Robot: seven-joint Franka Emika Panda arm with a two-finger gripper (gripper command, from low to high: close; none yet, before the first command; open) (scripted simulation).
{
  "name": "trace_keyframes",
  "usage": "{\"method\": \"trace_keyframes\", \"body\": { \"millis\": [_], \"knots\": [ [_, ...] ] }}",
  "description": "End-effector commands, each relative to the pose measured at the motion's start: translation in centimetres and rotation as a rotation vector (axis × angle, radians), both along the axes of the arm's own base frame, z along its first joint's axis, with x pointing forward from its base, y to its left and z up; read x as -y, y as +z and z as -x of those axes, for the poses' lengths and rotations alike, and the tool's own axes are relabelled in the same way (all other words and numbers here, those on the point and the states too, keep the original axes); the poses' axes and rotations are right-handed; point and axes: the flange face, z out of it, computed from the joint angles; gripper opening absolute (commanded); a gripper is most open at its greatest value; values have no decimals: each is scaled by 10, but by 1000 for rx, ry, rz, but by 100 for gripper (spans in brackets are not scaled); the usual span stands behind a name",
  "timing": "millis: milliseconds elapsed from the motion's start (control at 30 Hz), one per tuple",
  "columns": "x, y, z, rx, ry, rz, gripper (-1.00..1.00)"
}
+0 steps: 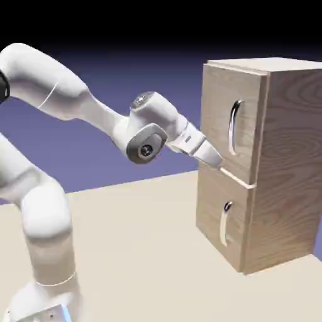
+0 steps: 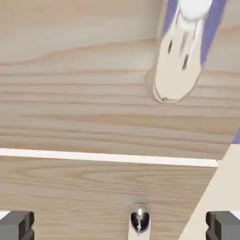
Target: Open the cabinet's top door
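Observation:
The light-wood cabinet [image 1: 283, 163] stands at the exterior view's right. Its top door [image 1: 220, 107] carries a long curved silver handle [image 1: 234, 126]. My gripper [image 1: 216, 161] is at that door's lower left corner, below and left of the handle, by the seam above the lower door [image 1: 214, 214]. In the hand view, wood fills the picture. The top door's handle [image 2: 176, 61] ends at the upper right, and a pale seam [image 2: 108, 157] runs across. The grey fingertips [image 2: 16, 226] stand far apart at the bottom corners, so my gripper [image 2: 119, 229] is open and holds nothing.
The lower door's smaller handle [image 1: 224, 224] hangs below the seam; its tip [image 2: 139, 219] shows between my fingers at the hand view's bottom. The beige table [image 1: 144, 251] stretches in front of the cabinet and shows at the hand view's right edge [image 2: 220, 187].

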Motion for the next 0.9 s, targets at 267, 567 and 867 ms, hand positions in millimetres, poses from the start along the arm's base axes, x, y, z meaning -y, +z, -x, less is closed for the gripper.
{"method": "trace_keyframes", "body": {
  "millis": [267, 567, 867],
  "knots": [
    [-21, 24, 6, 52, 313, 343, 100],
    [-32, 39, 17, 110, 586, 706, 100],
    [-34, 47, 28, 165, 812, 1089, 100]
  ]
}}
